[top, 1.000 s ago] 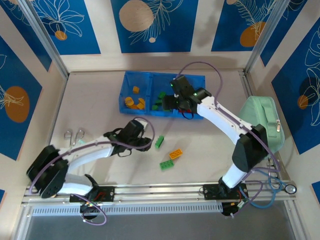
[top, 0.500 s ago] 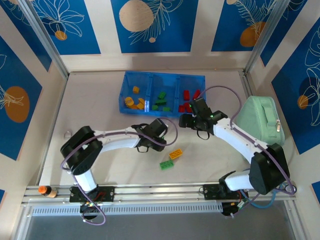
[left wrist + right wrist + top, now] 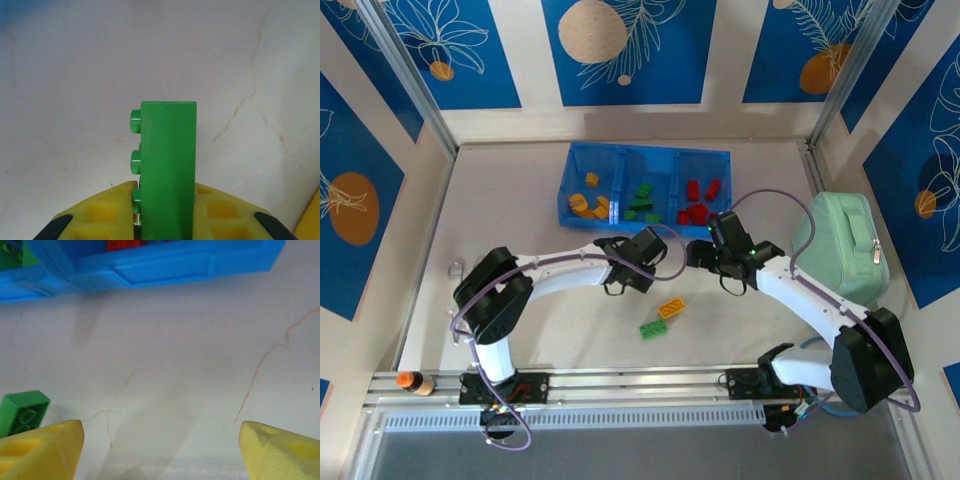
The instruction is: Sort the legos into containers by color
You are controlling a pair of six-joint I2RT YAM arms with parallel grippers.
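My left gripper (image 3: 165, 202) is shut on a green lego (image 3: 167, 160), held upright on edge between the yellow fingers (image 3: 95, 217) with its studs facing left, just over the table. From above, that gripper (image 3: 638, 264) sits in front of the blue bin (image 3: 620, 150). The three containers hold orange legos (image 3: 588, 204), green legos (image 3: 641, 201) and red legos (image 3: 698, 204). My right gripper (image 3: 701, 253) hovers open just in front of the bin (image 3: 165, 267), with bare table between its fingertips (image 3: 50, 445). An orange lego (image 3: 671, 308) and a green lego (image 3: 653, 329) lie loose on the table.
A mint-green zippered pouch (image 3: 842, 245) lies at the right, close to the right arm. A small orange-capped bottle (image 3: 408, 381) rests on the front rail at left. The green lego (image 3: 22, 412) in my left gripper shows past my right gripper's left fingertip.
My left arm reached right to the green lego and its jaws shut on it. My right gripper drew back from over the bin and came down in front of it.
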